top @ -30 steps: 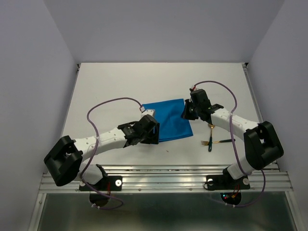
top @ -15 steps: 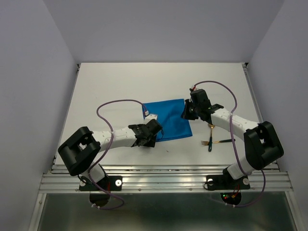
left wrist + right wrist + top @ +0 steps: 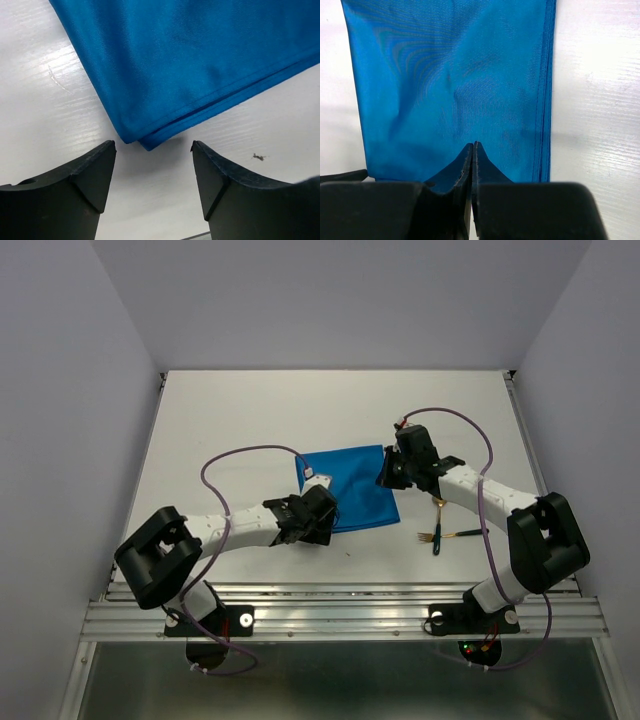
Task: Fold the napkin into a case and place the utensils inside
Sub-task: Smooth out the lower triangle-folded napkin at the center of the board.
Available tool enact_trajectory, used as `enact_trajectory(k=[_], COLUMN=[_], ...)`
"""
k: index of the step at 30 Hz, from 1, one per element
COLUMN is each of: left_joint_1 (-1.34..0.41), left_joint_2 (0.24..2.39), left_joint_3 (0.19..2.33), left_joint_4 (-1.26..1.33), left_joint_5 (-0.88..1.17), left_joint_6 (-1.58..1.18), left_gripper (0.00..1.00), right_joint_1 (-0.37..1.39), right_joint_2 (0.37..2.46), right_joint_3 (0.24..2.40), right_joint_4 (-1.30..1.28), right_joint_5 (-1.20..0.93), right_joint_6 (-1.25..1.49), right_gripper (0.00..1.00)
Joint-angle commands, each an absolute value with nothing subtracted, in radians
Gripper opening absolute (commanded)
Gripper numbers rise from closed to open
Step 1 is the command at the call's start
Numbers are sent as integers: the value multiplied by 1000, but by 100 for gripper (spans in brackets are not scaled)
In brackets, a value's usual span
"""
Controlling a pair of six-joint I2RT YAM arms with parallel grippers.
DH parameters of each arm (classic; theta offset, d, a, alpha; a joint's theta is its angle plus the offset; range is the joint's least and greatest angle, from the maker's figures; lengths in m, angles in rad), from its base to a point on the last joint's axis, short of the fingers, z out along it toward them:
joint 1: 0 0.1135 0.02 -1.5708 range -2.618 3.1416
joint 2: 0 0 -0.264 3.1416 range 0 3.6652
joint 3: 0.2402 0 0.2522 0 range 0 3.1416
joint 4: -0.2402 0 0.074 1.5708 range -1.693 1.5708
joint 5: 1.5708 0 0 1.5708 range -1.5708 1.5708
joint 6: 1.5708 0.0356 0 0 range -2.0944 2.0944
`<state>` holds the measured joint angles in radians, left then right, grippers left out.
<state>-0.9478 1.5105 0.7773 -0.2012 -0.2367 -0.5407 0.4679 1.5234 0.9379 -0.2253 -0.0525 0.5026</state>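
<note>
The blue napkin (image 3: 352,488) lies folded flat in a rectangle mid-table. My left gripper (image 3: 320,522) is open at its near-left corner. In the left wrist view the layered corner (image 3: 145,141) lies on the table just beyond my open left gripper (image 3: 152,150), touching neither finger. My right gripper (image 3: 388,477) is shut at the napkin's right edge. In the right wrist view the closed tips of my right gripper (image 3: 473,146) hover above the cloth (image 3: 445,85). The spoon (image 3: 438,518) and fork (image 3: 450,535) lie crossed on the table to the right of the napkin.
The white table (image 3: 250,420) is walled by pale panels at the left, right and back. A metal rail (image 3: 340,612) runs along the near edge. Purple cables loop above both arms.
My left arm has swung its elbow in and the open gripper has shifted slightly toward the napkin's near-left corner. The napkin, utensils and right arm have not moved.
</note>
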Motion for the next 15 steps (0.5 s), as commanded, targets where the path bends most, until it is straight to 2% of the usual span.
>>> enact_trajectory(k=[1,4,8,15], left_joint_1=[-954,-954,-937,-922], left_joint_2=[1419,1422,1439,1503], left_joint_3=[762,768,778,776], left_joint_4=[-190,-204,-203,-193], left_joint_5=[-219,-261,-301,-318], left_joint_6=[-551,-577,-615,-647], left_gripper=[73,70,60,60], right_joint_1=[469,469,479,479], right_joint_2=[1489,1497,1499,1491], right_joint_3=[959,963,966,963], right_joint_4=[-213,-210,-209,-212], right_joint_5=[-49,-57,-61,-63], right_joint_6=[508,509,509,511], right_gripper=[4,4,4,4])
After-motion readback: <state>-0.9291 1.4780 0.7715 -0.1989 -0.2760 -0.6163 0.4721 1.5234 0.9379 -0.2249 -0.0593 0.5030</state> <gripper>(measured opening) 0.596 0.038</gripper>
